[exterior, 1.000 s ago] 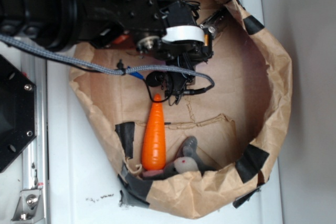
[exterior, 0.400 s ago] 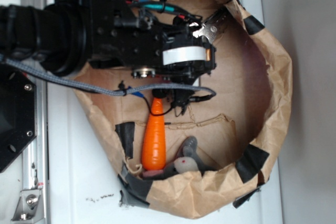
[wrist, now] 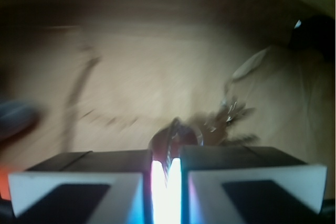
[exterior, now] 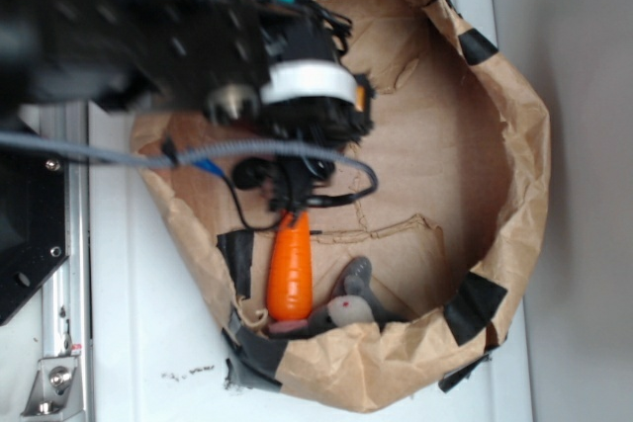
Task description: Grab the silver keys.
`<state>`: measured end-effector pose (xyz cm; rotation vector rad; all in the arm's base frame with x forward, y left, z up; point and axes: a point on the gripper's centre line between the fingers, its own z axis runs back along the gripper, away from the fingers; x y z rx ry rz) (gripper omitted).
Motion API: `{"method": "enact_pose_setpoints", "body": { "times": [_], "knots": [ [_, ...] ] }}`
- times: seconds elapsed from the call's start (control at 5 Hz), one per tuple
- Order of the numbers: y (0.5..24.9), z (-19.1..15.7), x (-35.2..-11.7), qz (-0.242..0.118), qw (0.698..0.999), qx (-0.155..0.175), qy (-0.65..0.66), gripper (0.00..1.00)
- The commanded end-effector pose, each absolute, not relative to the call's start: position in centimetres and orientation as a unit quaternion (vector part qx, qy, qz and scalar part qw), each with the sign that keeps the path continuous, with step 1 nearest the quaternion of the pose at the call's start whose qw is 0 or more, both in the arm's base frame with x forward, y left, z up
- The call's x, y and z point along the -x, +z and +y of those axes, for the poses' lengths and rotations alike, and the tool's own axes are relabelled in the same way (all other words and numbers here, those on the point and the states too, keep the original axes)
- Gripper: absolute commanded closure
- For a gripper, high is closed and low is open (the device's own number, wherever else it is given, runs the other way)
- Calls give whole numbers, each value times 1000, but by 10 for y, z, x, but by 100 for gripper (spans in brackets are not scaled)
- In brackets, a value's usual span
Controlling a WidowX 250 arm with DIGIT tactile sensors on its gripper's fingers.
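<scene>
Up close, your wrist camera showed the gripper [wrist: 167,174] with its two pale fingers [wrist: 79,190] drawn nearly together, only a thin bright slit left between them, and a dark loop of wire pinched in that slit. That loop belonged to the silver keys [wrist: 223,119], whose glinting metal trailed off ahead and to the right of the fingertips, blurred enough that you could not count the keys or tell whether they hung free or brushed the paper. So the pincer was clamped on the keys by their ring. From the exterior view you could not see any of this: the black arm [exterior: 148,37], smeared with blur, covered the fingers and the keys entirely, and only its white band [exterior: 307,81] and a looping grey cable [exterior: 198,150] stood out. Around the arm spread the brown paper bag [exterior: 514,145], rolled open into a shallow bowl and patched along its rim with black tape [exterior: 477,305]. At the near side of the bag lay the orange carrot [exterior: 291,269], its tip hidden under the arm's wiring, and just beside its wide end the grey plush toy [exterior: 348,301], partly tucked behind the folded rim. The bag sat on a white table [exterior: 148,343], with a black mount [exterior: 25,234] cut off at the left edge.
</scene>
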<state>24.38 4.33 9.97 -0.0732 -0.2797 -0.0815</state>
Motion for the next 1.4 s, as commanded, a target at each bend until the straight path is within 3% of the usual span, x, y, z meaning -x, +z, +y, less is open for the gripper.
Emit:
{"method": "enact_pose_setpoints", "body": {
  "times": [0.0,0.2,0.4,1.0,1.2],
  "knots": [
    [174,42,-267,-173,980,94,-41,100],
    [166,34,-278,-152,985,71,-31,100],
    [167,31,-281,-155,985,66,-26,100],
    [153,16,-307,-135,991,1,26,100],
    [152,11,-307,-140,990,-3,28,100]
  ]
}}
